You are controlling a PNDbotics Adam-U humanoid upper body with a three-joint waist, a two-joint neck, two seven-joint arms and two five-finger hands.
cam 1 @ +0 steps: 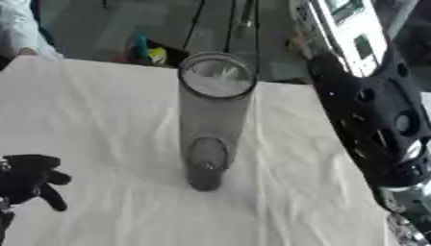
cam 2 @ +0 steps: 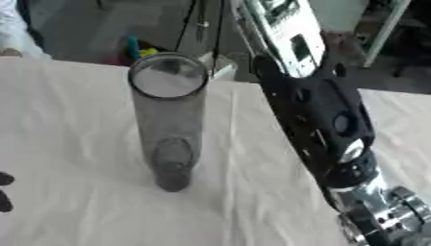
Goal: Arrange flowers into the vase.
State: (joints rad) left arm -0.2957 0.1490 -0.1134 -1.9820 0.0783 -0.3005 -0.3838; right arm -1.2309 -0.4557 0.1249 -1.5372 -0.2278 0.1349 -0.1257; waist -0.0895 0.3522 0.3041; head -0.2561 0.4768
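One tall clear vase (cam 1: 212, 120) is standing upright near the middle of the frame on a table covered with a wrinkled white cloth (cam 1: 101, 120), and we are looking down into its round open mouth. We are seeing nothing inside it except the glass base showing through the wall. No flowers are showing in either view.

Our left hand (cam 1: 30, 180) is resting at the lower left of the frame, well apart from the vase, with its black fingers spread and relaxed and holding nothing. In the right eye view only a couple of dark fingertips are peeking in at the left edge.

Our right arm (cam 2: 324, 125) is stretching along the right side of the frame, black along most of its length with silver joints towards the lower right corner. It is running up towards the upper part of the frame, past the far edge of the table, and we cannot make out the hand at its end, so we cannot tell how its fingers are standing.
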